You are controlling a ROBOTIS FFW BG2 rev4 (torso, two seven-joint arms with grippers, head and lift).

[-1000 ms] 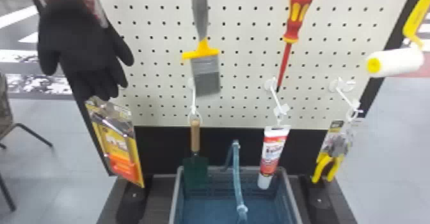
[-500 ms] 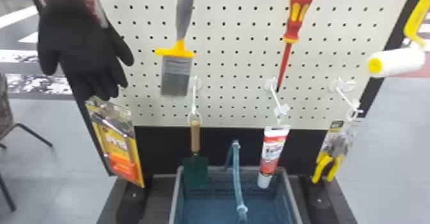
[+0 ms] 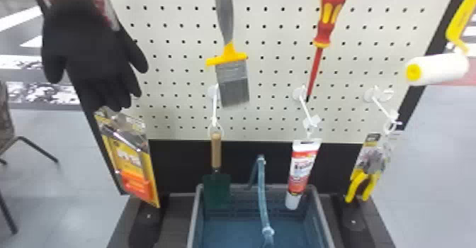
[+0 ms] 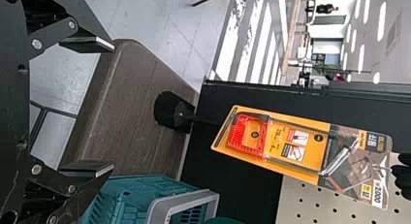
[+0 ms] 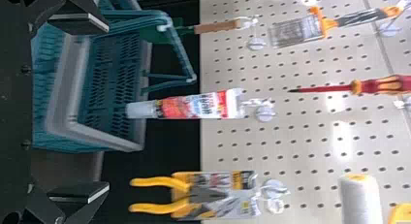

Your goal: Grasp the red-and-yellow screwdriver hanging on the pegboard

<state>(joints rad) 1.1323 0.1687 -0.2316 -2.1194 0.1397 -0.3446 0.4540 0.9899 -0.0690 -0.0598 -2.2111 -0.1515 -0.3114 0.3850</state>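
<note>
red-and-yellow screwdriver [image 3: 329,20] is hung tip-down on the pegboard [image 3: 276,41], right of the brush [image 3: 232,82]; left gripper [image 4: 113,107] is part open and right gripper [image 5: 108,107] spread wide, both empty, and the right should be lifted, handle [image 5: 385,85] evenly straddled, before any squeeze is applied

The red-and-yellow screwdriver [image 3: 327,17] hangs tip down, slightly tilted, at the pegboard [image 3: 272,17].

On the pegboard [image 5: 310,141], the red-and-yellow screwdriver [image 5: 378,86], dark tip near the hook of a red-and-white tube [image 5: 198,105]. Nearby, a paintbrush [image 5: 295,31], a wooden-handled trowel [image 5: 213,27], a white paint roller [image 5: 358,200] and packaged pliers [image 5: 160,208] with yellow handles. Beside the tube, a teal basket [image 5: 102,136] with grey rim. Well apart from the screwdriver, the right gripper [image 5: 107,106], black fingers [image 5: 89,190] spread wide.
</note>
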